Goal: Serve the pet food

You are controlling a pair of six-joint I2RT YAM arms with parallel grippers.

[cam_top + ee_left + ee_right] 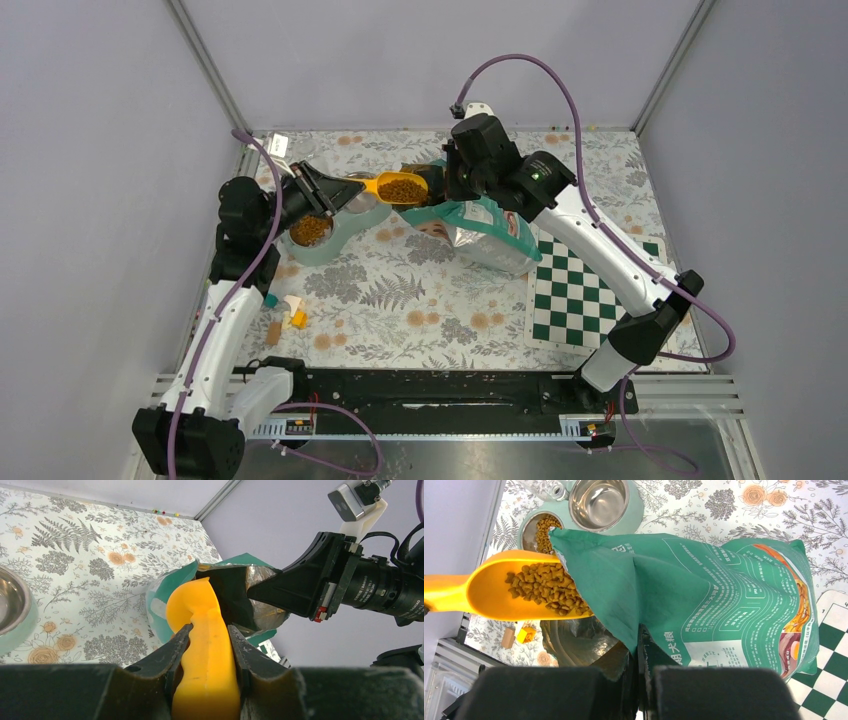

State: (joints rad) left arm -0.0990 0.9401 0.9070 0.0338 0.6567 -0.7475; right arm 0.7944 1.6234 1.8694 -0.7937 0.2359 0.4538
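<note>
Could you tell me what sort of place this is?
Probably a robot test booth: plain grey walls surround a flowery tablecloth, and two arms are bolted to a rail.

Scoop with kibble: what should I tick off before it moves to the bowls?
1. Hold: left gripper clamped on the scoop handle, ok.
2. Load: kibble in the scoop, ok.
3. Exit: scoop clear of the bag, not ok; its tip sits inside the mouth.
4. Bag: right gripper pinches its edge, ok.
5. Target: empty steel bowl free, ok; the other bowl holds kibble.
</note>
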